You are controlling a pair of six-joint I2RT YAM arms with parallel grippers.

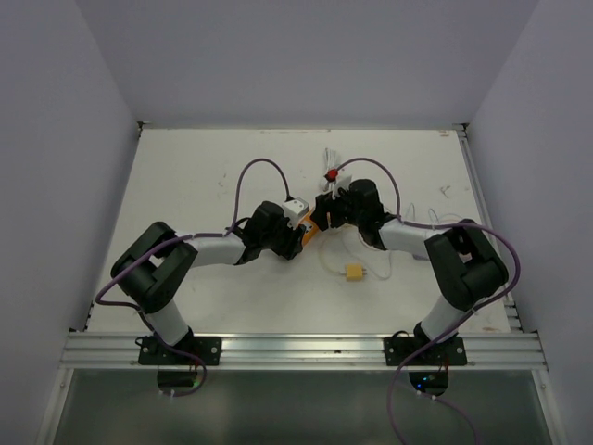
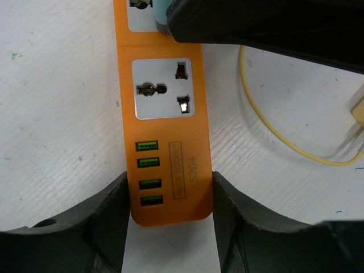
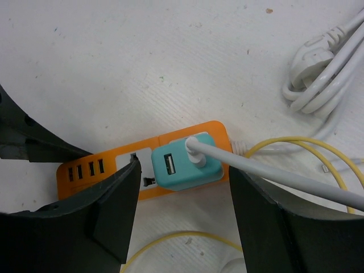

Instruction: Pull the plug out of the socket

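My left gripper (image 2: 170, 187) is closed on the USB end of the orange power strip (image 2: 162, 131), one finger against each long edge, and the strip runs straight out ahead of them. Beside the four green ports I read "S204"; the boxed label next to it is too faint to read. My right gripper (image 3: 185, 173) is nearer the teal plug (image 3: 185, 165), which sits seated directly between its spread fingers, not yet pinched. The strip lies crosswise to those fingers, so I judge the next move is to close on the plug, then pull squarely off the strip's face.
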